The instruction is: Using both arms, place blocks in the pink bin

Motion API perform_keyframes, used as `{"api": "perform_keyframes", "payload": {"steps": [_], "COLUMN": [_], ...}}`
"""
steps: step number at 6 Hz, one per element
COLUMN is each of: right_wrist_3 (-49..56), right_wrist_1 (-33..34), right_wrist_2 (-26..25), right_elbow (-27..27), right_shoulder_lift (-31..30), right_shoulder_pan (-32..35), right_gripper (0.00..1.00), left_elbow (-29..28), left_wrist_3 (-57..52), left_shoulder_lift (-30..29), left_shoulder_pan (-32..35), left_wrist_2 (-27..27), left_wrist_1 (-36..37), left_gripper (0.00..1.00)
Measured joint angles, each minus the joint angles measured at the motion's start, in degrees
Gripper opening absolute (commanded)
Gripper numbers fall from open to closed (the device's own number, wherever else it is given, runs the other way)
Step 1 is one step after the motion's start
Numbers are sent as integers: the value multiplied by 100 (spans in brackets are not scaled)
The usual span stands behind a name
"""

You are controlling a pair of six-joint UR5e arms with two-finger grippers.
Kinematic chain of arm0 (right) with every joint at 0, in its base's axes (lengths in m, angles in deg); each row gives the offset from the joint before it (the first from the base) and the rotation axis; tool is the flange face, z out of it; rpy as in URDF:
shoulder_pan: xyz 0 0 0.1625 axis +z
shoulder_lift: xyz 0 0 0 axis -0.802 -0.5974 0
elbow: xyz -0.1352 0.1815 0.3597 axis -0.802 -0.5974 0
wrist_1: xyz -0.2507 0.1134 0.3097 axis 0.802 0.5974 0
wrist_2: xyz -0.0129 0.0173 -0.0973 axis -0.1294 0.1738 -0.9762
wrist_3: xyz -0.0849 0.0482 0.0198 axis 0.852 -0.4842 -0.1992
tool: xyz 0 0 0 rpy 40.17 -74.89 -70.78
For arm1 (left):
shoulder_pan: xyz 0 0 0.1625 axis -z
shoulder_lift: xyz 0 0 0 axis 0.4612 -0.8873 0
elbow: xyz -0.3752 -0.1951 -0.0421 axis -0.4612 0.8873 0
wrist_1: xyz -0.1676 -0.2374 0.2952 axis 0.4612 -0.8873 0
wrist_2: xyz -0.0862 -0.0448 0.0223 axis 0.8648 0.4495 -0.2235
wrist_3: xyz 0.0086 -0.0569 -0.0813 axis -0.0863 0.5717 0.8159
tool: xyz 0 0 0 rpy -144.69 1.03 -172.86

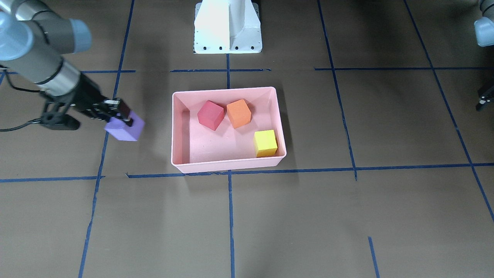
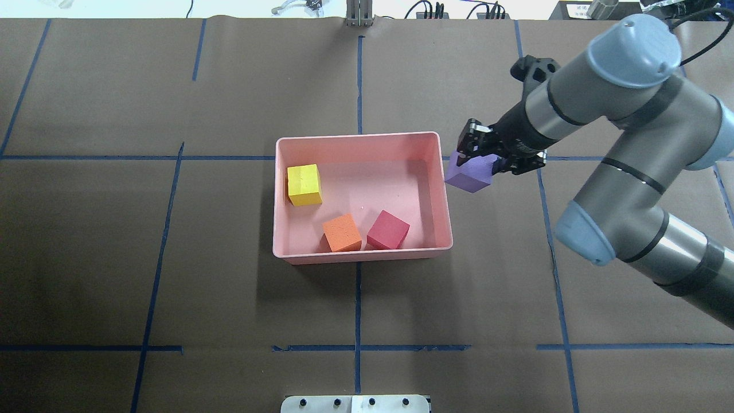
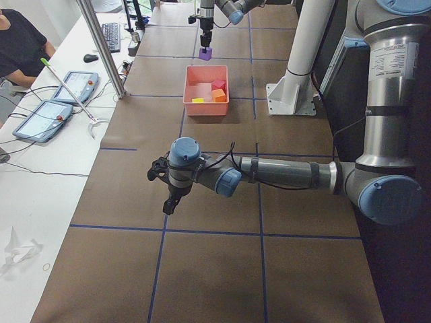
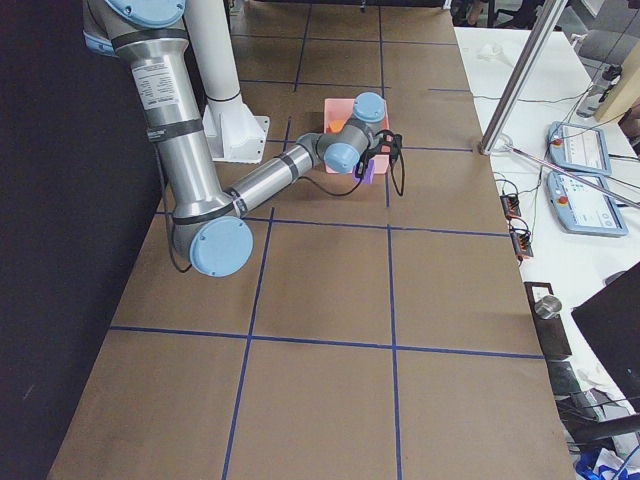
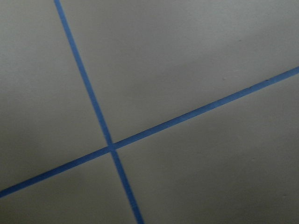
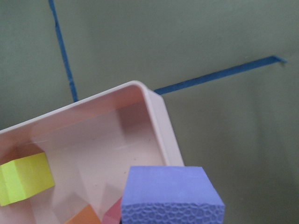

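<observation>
The right gripper [image 2: 480, 155] is pinching the purple block [image 2: 470, 175] by its upper part, one finger on each of two opposite flat faces; the block hangs below the claw, just outside the wall of the pink bin [image 2: 361, 136] on the robot's right, and seems to be off the table [image 2: 229, 298], about level with the rim; in the right wrist view its leading edge overlaps the bin's side wall, so it is not yet over the floor of the bin. Inside lie the other three: the red block [image 2: 388, 229] and the orange block [image 2: 342, 233] close together by the wall nearest the robot, the yellow-green block [image 2: 304, 184] apart from them at the opposite end; the purple one looks like the last to go in. As foam, the cube should be very light and somewhat soft, with a matte, pitted skin (one face shows a fine cell pattern) that ought to grip well; a moderate squeeze across parallel faces is probably enough, since a hard one would only dent it and a corner hold could let it twist; a short fall should not hurt it, though it may bounce or tumble against its neighbours. The left gripper [image 3: 170, 200] hovers over bare table well away from the bin; its own camera shows only blue tape lines [image 5: 112, 147], and I cannot tell whether its claw is spread or closed.
</observation>
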State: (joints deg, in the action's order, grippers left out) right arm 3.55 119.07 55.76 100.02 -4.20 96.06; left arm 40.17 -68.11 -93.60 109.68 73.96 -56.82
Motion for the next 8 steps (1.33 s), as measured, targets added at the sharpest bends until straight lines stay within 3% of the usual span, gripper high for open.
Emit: {"api": "perform_keyframes", "payload": {"steps": [1, 2, 3, 4, 6, 8], "right_wrist_3": [-300, -427, -471, -485, -479, -403], "right_wrist_1": [172, 225, 238, 240, 242, 246], "right_wrist_2": [-446, -726, -871, -957, -975, -859], "right_elbow": [6, -12, -109, -304, -499, -48], "right_shoulder_lift": [301, 449, 563, 729, 885, 363], "right_shoulder_pan": [-436, -708, -835, -881, -827, -313], "right_gripper": [77, 81, 94, 99, 100, 100], "left_elbow": [-19, -41, -54, -60, -68, -76], "left_wrist_3": [-15, -1, 8, 14, 71, 88], "left_shoulder_lift": [-34, -49, -59, -62, -60, -46], "left_shoulder_pan": [17, 20, 22, 22, 22, 22], "left_wrist_2": [8, 14, 19, 26, 43, 101], "left_wrist_1": [44, 56, 62, 66, 69, 154], "left_gripper": [100, 100, 100, 100, 100, 100]}}
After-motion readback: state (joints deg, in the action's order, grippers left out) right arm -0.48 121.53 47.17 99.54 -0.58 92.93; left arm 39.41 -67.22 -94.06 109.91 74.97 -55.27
